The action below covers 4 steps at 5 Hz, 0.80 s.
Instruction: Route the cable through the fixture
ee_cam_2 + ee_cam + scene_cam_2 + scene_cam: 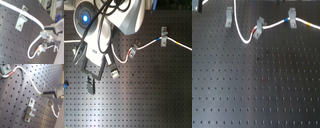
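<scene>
Black perforated counter fills both exterior views; the Panda arm covers the second exterior view's upper left. White cable drops from the top edge in the first exterior view, loops low, then runs toward the first exterior view's right through the tilted middle clip and the right clip, with a red band at the middle clip, a blue band just before the right one and a yellow band past it. Third fixture stands upright and empty just to the first exterior view's left of the hanging cable, not touching it. In the first wrist view the gripper looks clamped on the cable, which runs on beyond its tip; the jaws themselves are blurred, so that is a judgement. Same fixture lies close to the gripper there, long axis roughly crossing the cable run; in the second wrist view the cable passes just beside it. Next move likely carries the held stretch sideways over the empty fixture's slot, then down.
</scene>
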{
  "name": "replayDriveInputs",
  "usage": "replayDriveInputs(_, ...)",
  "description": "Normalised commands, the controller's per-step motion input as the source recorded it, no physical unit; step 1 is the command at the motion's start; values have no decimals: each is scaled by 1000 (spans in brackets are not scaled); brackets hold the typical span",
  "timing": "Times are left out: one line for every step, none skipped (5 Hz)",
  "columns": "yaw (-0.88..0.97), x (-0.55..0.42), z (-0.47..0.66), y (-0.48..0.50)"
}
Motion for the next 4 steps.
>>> replayDriveInputs(0, -646, 505, 13)
replayDriveInputs(-234, -434, 467, -41)
replayDriveInputs(-811, -112, 361, 18)
replayDriveInputs(-922, -52, 361, 22)
